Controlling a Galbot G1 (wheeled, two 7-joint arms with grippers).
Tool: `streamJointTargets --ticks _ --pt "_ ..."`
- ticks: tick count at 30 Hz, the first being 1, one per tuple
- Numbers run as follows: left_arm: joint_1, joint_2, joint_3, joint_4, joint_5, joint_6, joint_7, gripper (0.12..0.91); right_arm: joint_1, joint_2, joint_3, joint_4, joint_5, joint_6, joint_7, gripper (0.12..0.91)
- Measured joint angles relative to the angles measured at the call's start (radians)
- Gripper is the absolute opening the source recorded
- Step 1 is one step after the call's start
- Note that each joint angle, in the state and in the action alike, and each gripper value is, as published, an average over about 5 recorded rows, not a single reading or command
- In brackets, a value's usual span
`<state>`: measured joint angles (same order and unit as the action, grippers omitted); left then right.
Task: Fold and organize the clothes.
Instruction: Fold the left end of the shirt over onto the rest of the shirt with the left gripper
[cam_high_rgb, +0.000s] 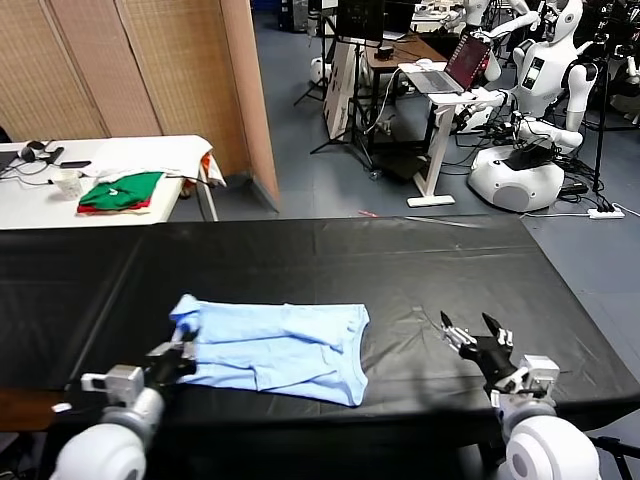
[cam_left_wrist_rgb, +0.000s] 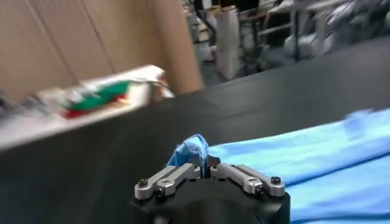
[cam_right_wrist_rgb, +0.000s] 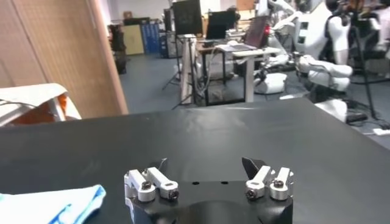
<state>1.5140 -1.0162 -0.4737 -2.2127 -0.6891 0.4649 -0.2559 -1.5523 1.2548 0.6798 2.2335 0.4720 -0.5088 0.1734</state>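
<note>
While the blue shirt (cam_high_rgb: 277, 352) lies on the black counter (cam_high_rgb: 330, 260), near the front and a bit left, the left gripper (cam_high_rgb: 181, 352) has its jaws closed on the shirt's left edge. Off to the right, well apart from the shirt, the right gripper (cam_high_rgb: 478, 335) waits above the counter with open jaws.

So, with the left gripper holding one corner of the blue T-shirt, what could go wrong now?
1. The left gripper pinches only a small bunch of the T-shirt, so the cloth may slip out when pulled.
2. The right gripper is open and apart from the shirt, so a one-sided pull could drag or wrinkle it.
3. The shirt's near edge lies close to the table edge and may slide off.
</note>
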Motion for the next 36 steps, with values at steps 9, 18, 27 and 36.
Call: streamJointTargets --ticks 9,18,27,36 --pt "-0.115 -0.058 0.202 -0.008 -0.089 0.008 -0.02 0.185 -0.05 0.038 0.034 0.022 -0.018 0.003 -0.006 0.907" --pt "-0.154 -0.106 0.293 0.002 -0.097 0.003 -0.017 0.185 -0.057 0.05 0.031 0.017 -0.026 0.005 -0.009 0.907" --pt "-0.181 -0.166 0.343 0.029 -0.095 -0.001 -0.012 0.185 -0.06 0.049 0.032 0.01 -0.03 0.006 -0.013 0.907" --pt "-0.21 -0.208 0.353 0.072 -0.084 -0.006 -0.006 0.185 -0.058 0.053 0.03 0.007 -0.038 0.006 -0.013 0.907"
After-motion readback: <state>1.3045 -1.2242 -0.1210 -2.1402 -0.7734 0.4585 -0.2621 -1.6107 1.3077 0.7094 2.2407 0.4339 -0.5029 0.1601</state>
